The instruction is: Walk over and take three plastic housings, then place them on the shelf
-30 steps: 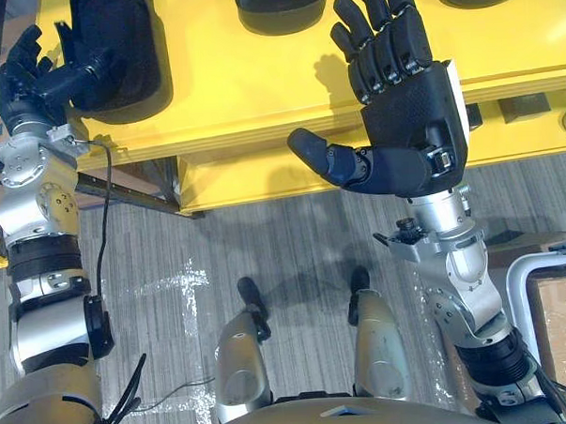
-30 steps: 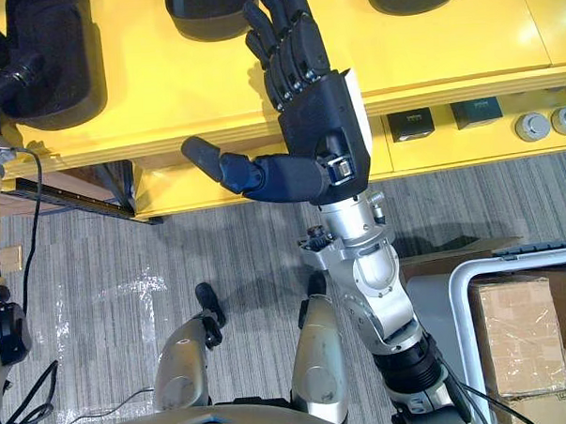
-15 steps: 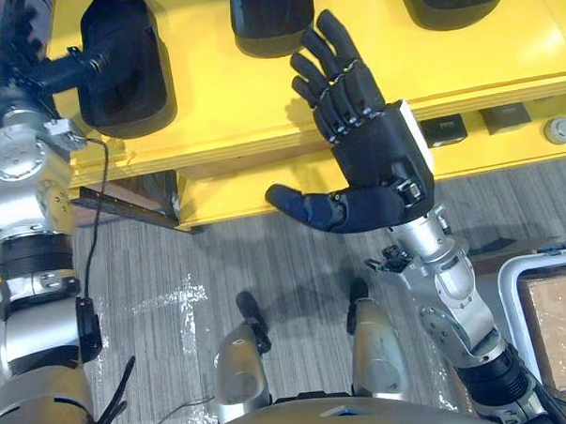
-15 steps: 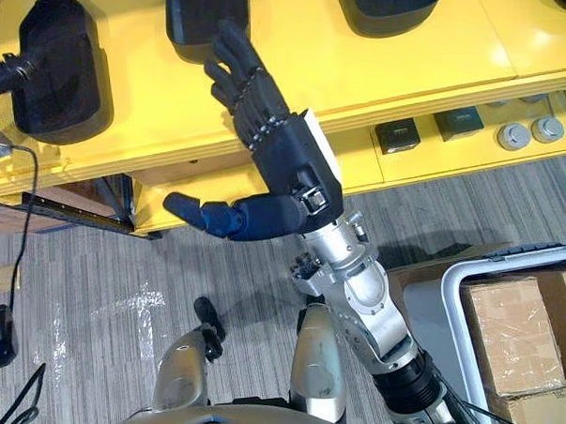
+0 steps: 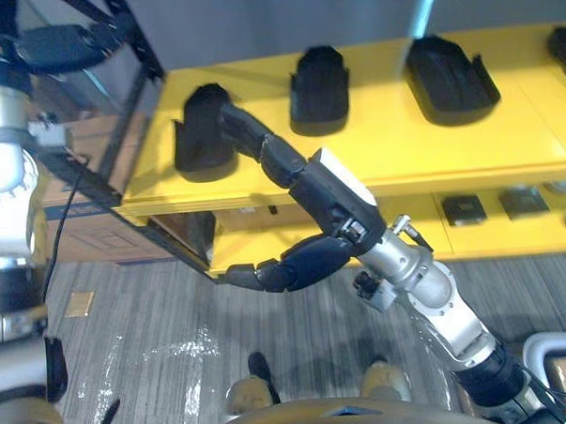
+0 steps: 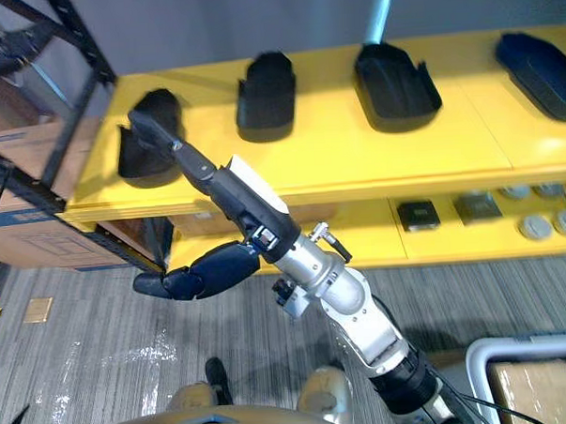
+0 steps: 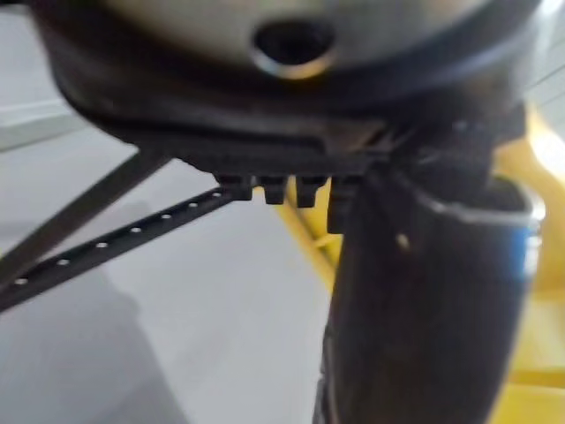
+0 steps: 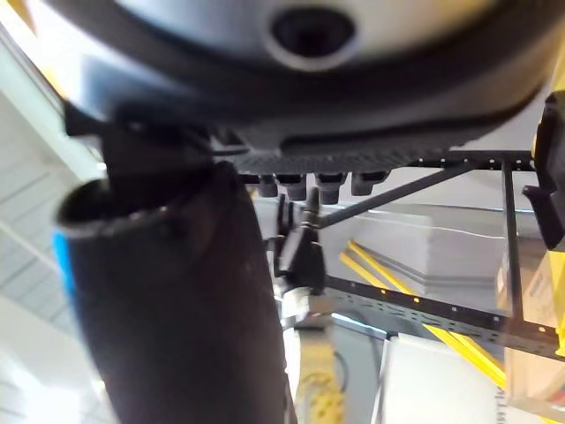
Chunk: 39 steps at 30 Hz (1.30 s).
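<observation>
Several black plastic housings stand in a row on the yellow shelf: a left one, a middle one, a right one, and another at the far right edge. My right hand stretches in from the lower right, open, with straight fingers whose tips reach the left housing's top. Its thumb hangs below the shelf edge. My left hand is raised at the upper left by the dark rack, open and holding nothing.
A dark metal rack frame slants past the shelf's left end, with cardboard boxes behind it. The lower yellow shelf holds small black boxes and round parts. A white-rimmed bin with a carton sits lower right.
The camera has tilted up, showing the whole shelf. My right hand has swung left and flattened out toward the left housing. My left hand has lifted away from that housing.
</observation>
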Motion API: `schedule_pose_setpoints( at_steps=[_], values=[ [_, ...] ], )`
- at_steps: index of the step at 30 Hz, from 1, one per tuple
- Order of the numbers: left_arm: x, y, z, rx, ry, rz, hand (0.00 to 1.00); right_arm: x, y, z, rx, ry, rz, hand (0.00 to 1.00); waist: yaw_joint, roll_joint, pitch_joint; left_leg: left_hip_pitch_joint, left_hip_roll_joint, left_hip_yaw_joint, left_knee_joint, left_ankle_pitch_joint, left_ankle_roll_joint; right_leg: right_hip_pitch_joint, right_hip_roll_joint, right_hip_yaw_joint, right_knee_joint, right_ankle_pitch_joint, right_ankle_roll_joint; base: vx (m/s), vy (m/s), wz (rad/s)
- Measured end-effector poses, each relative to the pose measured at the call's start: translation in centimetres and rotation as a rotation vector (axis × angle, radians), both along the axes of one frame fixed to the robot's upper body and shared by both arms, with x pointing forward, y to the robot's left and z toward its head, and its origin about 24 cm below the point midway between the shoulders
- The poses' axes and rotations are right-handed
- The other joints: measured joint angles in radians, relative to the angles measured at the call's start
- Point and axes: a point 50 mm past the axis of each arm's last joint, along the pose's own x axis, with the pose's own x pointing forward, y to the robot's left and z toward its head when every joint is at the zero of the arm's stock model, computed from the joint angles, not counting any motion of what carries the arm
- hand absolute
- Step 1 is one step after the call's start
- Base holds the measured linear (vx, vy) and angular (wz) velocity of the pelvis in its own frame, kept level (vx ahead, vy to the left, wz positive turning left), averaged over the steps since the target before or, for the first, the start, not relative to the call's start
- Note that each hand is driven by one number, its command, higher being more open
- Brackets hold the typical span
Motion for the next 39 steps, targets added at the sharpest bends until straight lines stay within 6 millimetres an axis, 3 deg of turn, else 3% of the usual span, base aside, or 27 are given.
schedule_pose_setpoints(
  at_steps=[2,3,8,10,15,20,26,34,39],
  values=[
    [-2.1,-2.5,-2.3,-0.066,0.006,-0.172,1.0,1.9,0.0,-1.2,-0.034,0.05,-0.074,1.0,0.025,0.006,-0.032,0.0,-0.008,-0.042,-0.001,0.001,0.001,0.043,-0.005,-0.044,-0.027,0.0,0.008,-0.02,0.015,0.65],
    [-4.1,-4.1,-4.4,-0.122,0.025,-0.27,1.0,3.3,0.0,-2.2,-0.065,0.086,-0.14,1.0,0.046,0.014,-0.045,-0.001,-0.014,-0.08,-0.006,0.001,0.002,0.075,-0.004,-0.085,-0.052,-0.002,0.009,-0.03,0.011,0.6],
    [-7.2,-5.7,-8.3,-0.205,0.125,-0.417,1.0,7.1,0.1,-5.5,-0.207,0.173,-0.326,1.0,0.128,0.011,-0.061,-0.012,-0.018,-0.186,-0.033,0.02,0.002,0.16,0.022,-0.188,-0.116,0.014,0.012,-0.05,-0.008,0.62],
    [-7.5,-5.7,-8.9,-0.189,0.115,-0.357,1.0,8.1,0.1,-6.0,-0.248,0.166,-0.385,1.0,0.155,0.008,-0.063,-0.027,-0.019,-0.218,-0.034,0.033,-0.001,0.179,0.032,-0.221,-0.14,0.026,0.014,-0.05,-0.028,0.51],
    [-9.3,-3.4,-10.4,-0.317,0.049,-0.128,1.0,9.9,-0.1,-6.2,-0.261,0.135,-0.523,1.0,0.196,0.006,-0.063,-0.04,-0.035,-0.287,-0.034,0.047,0.0,0.237,0.046,-0.287,-0.188,0.051,0.026,0.0,-0.014,0.4],
    [-11.7,-2.8,-11.5,-0.404,-0.036,0.018,1.0,12.6,-2.2,-6.0,-0.313,0.076,-0.761,1.0,0.274,0.003,-0.059,-0.066,-0.039,-0.355,-0.035,0.059,-0.001,0.268,0.069,-0.353,-0.213,0.047,0.02,-0.02,-0.02,0.37],
    [-12.5,-2.4,-12.4,-0.451,-0.025,0.119,1.0,13.4,-2.4,-4.7,-0.311,-0.047,-0.88,1.0,0.298,-0.005,-0.032,-0.079,-0.039,-0.375,-0.037,0.064,0.0,0.268,0.075,-0.366,-0.211,0.046,0.019,-0.03,-0.005,0.12],
    [-13.0,-1.7,-13.1,-0.534,-0.013,0.127,1.0,15.0,-7.0,-2.3,-0.407,-0.173,-1.061,1.0,0.298,-0.016,0.049,-0.134,-0.039,-0.406,-0.035,0.084,0.001,0.208,0.065,-0.381,-0.143,0.024,0.01,-0.05,0.002,0.09],
    [-12.8,-1.2,-14.0,-0.617,0.007,0.088,1.0,15.0,-8.2,-0.4,-0.326,-0.211,-1.118,1.0,0.29,-0.039,0.089,-0.146,-0.029,-0.379,-0.036,0.086,0.002,0.158,0.058,-0.334,-0.111,0.012,0.004,-0.03,-0.017,-0.19]
  ],
)
